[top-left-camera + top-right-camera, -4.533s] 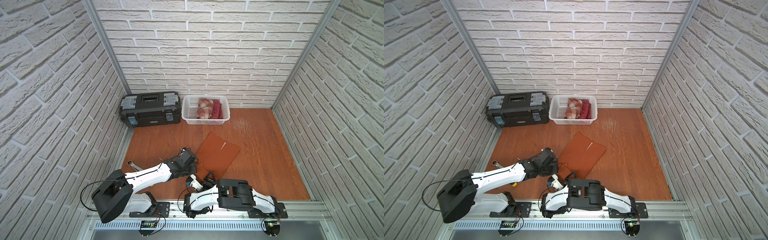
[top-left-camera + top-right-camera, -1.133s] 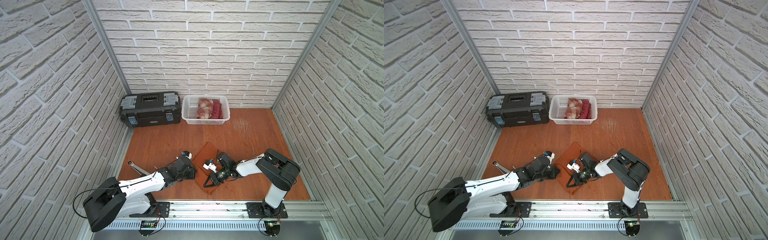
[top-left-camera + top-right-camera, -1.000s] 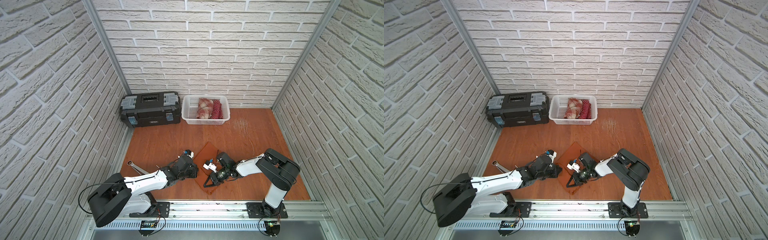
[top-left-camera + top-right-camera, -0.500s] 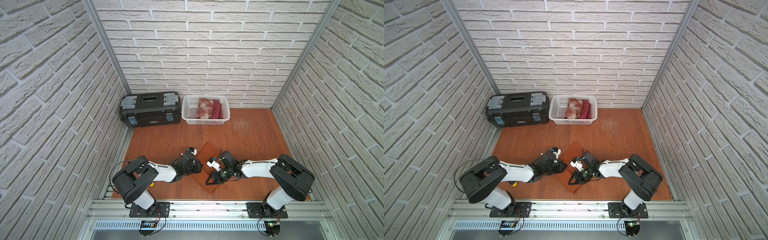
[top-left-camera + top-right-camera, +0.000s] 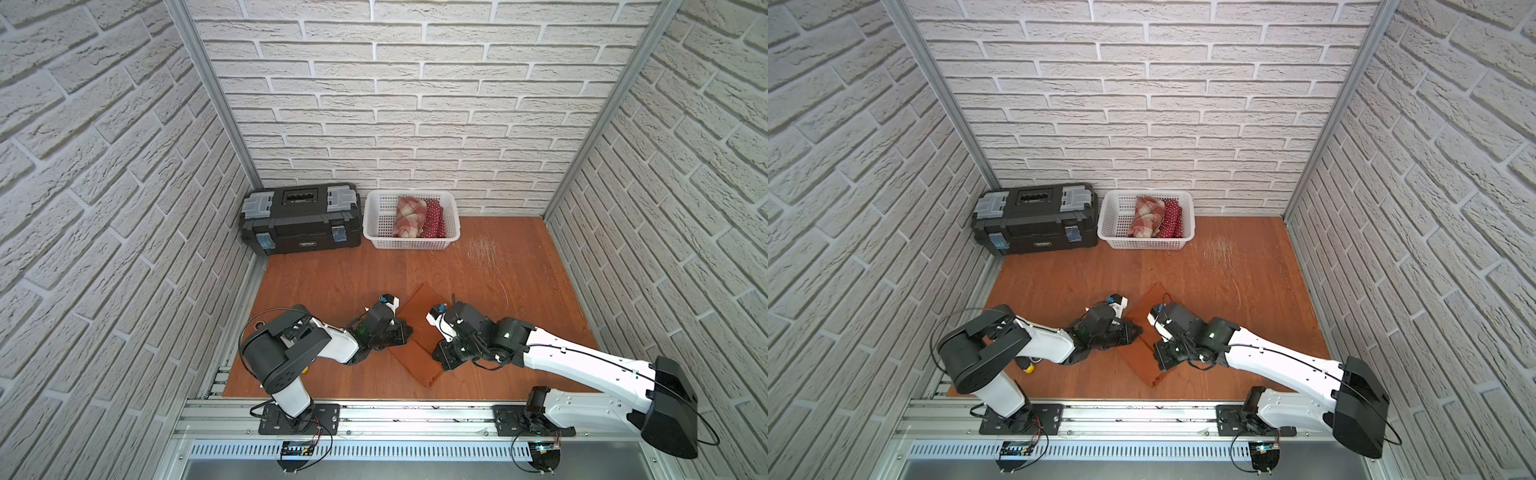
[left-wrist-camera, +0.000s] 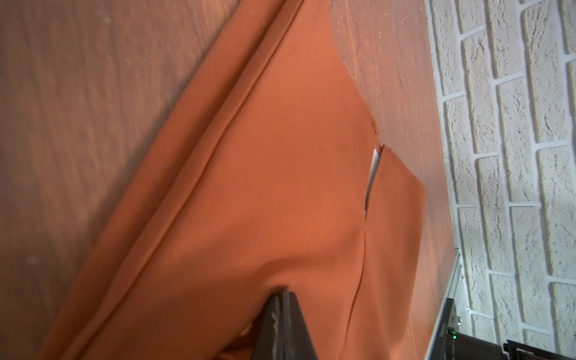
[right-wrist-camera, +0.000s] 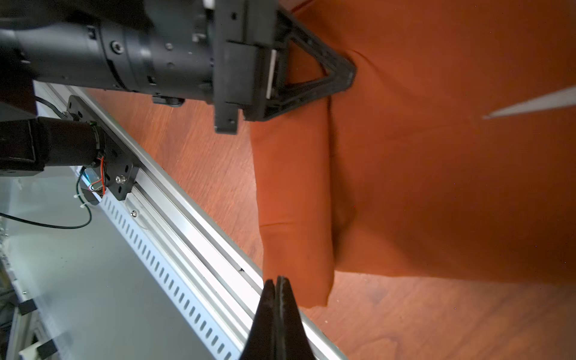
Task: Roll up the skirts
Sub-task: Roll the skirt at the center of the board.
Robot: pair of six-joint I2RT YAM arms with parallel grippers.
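The orange skirt (image 5: pixel 417 357) (image 5: pixel 1142 361) lies flat on the wooden table (image 5: pixel 332 274) near its front edge, between the two arms, with one long side folded over into a narrow band, as the right wrist view (image 7: pixel 293 187) shows. The left gripper (image 5: pixel 405 330) (image 5: pixel 1136 330) rests low on the skirt's left edge; its jaws are pressed together on a small pucker of the cloth, which bunches up toward the tips in the left wrist view (image 6: pixel 282 293) and creases around them in the right wrist view (image 7: pixel 349 74). The right gripper (image 5: pixel 442 361) (image 7: pixel 276 280) sits at the skirt's right edge, jaws pressed together with nothing between them, the tips just beside the folded band's near corner and above the metal rail (image 7: pixel 187 218). At the back wall, the plaid skirt (image 5: pixel 409 216) and the dotted skirt (image 5: pixel 434 220) sit rolled, side by side in the white basket (image 5: pixel 411 243), next to a black toolbox (image 5: pixel 299 220)
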